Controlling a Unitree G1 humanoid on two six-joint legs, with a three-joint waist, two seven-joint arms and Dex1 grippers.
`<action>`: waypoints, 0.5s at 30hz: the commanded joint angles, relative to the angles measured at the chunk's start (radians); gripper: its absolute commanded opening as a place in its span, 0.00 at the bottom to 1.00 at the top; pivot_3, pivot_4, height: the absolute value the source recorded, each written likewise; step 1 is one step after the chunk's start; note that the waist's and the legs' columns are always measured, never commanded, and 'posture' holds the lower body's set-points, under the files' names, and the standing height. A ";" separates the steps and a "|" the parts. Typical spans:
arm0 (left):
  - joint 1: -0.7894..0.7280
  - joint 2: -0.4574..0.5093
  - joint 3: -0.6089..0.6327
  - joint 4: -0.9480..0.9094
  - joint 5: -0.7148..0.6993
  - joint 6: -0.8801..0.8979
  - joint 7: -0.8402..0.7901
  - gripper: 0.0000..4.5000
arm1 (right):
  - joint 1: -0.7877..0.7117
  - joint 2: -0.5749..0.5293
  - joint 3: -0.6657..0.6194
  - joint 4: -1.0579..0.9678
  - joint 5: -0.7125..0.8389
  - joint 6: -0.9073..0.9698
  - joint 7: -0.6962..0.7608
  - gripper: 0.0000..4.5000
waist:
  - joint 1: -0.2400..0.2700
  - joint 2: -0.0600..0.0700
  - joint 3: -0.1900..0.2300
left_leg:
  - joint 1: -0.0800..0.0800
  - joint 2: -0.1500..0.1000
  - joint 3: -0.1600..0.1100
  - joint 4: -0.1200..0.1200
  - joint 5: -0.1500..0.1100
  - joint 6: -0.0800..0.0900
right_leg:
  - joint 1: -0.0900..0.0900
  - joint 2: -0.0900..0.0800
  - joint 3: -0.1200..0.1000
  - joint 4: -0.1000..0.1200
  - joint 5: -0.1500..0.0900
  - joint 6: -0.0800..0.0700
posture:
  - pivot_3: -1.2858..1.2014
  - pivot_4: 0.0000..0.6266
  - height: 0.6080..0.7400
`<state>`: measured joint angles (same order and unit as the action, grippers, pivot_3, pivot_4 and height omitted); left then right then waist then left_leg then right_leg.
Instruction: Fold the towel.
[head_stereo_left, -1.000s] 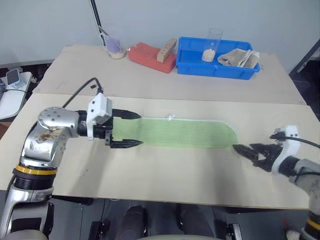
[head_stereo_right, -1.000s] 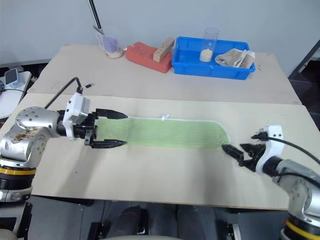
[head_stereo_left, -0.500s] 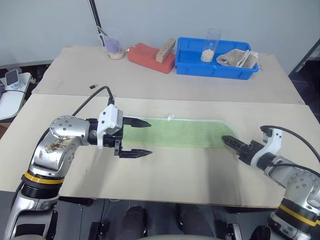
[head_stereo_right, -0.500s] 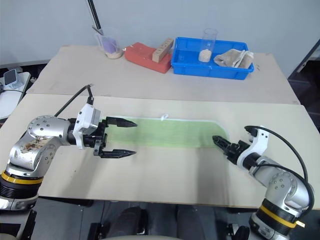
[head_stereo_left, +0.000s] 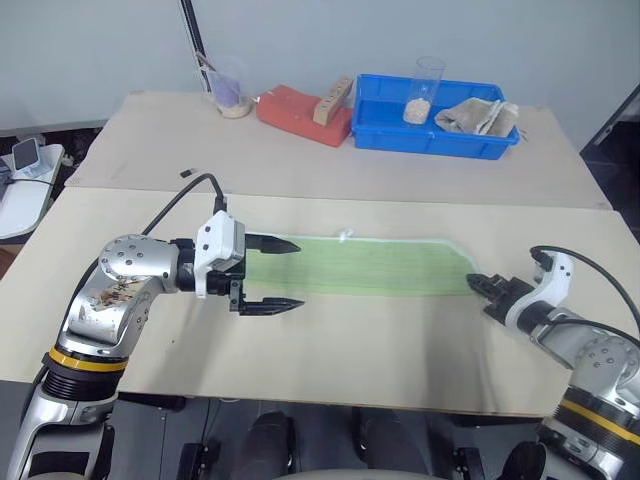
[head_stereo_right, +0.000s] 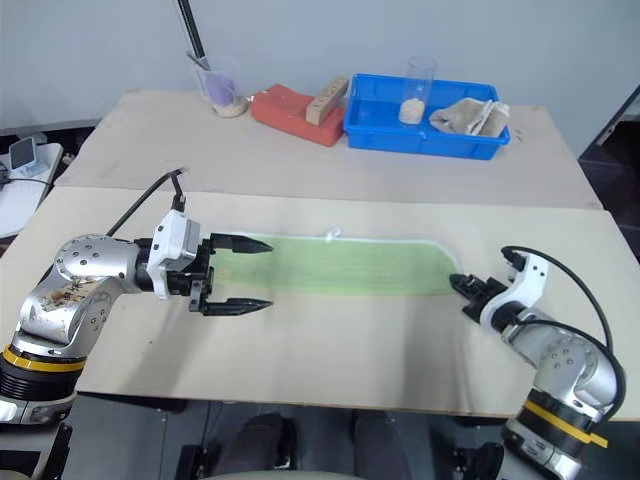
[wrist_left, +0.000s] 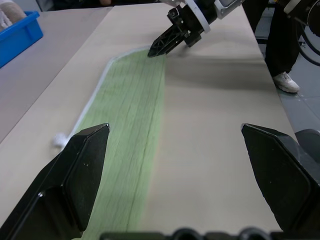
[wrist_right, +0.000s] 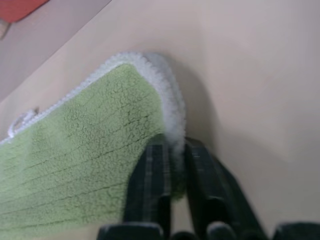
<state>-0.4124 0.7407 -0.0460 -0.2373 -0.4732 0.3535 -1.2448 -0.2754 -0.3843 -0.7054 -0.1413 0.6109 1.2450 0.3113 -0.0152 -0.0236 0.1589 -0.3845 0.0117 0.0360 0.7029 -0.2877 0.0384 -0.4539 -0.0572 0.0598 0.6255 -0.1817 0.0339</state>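
The towel (head_stereo_left: 370, 267) is a light green cloth with white edging, lying as a long narrow strip across the near table. My left gripper (head_stereo_left: 298, 274) hovers open at the strip's left end, one finger (head_stereo_left: 270, 243) over the cloth and the other in front of it. My right gripper (head_stereo_left: 475, 283) is at the strip's rounded right end. In the right wrist view its fingers (wrist_right: 152, 165) are shut on the towel's white edge (wrist_right: 172, 120). The left wrist view looks along the towel (wrist_left: 130, 115) to the right gripper (wrist_left: 155, 49) at the far end.
On the far table stand a blue bin (head_stereo_left: 380, 130) holding a beige rag (head_stereo_left: 478, 115) and a clear cup (head_stereo_left: 424, 88), a red block (head_stereo_left: 295, 112) with a wooden piece (head_stereo_left: 333, 99) on it, and a small cup (head_stereo_left: 230, 92). The near table's far edge runs behind both grippers.
My right gripper, open a second ago just off the towel's right end, has rolled, come onto the end and shut on its edge. The left gripper stays open.
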 joint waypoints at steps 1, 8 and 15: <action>-0.017 0.000 0.015 -0.038 -0.022 0.014 0.017 1.00 | 0.016 -0.120 -0.010 0.023 0.004 -0.046 0.056 0.00 | 0.002 0.000 0.000 | 0.000 0.000 0.001 0.000 0.000 0.000 | 0.000 0.000 0.000 -0.001 0.000 0.000 | 0.52 0.24 0.80; -0.037 -0.007 0.020 -0.059 -0.055 0.067 0.047 1.00 | 0.088 -0.422 0.259 -0.110 -0.055 -0.219 0.284 0.00 | -0.011 0.000 0.000 | 0.001 -0.001 0.002 -0.001 0.000 0.000 | 0.001 0.001 0.001 -0.001 -0.001 0.001 | 0.52 0.24 0.80; 0.000 0.006 0.045 -0.105 -0.065 0.077 0.081 1.00 | -0.061 -0.324 0.535 -0.307 -0.047 -0.191 0.215 0.00 | -0.027 0.000 0.000 | 0.000 0.002 -0.003 -0.003 0.000 0.000 | -0.001 0.005 0.002 -0.001 -0.001 0.001 | 0.52 0.24 0.80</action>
<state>-0.4239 0.7352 -0.0363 -0.2950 -0.5156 0.4230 -1.1810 -0.3054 -0.7290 -0.2271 -0.3868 0.5642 1.0547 0.5508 -0.0425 -0.0237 0.1591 -0.3843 0.0139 0.0327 0.7001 -0.2877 0.0385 -0.4546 -0.0524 0.0617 0.6244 -0.1823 0.0346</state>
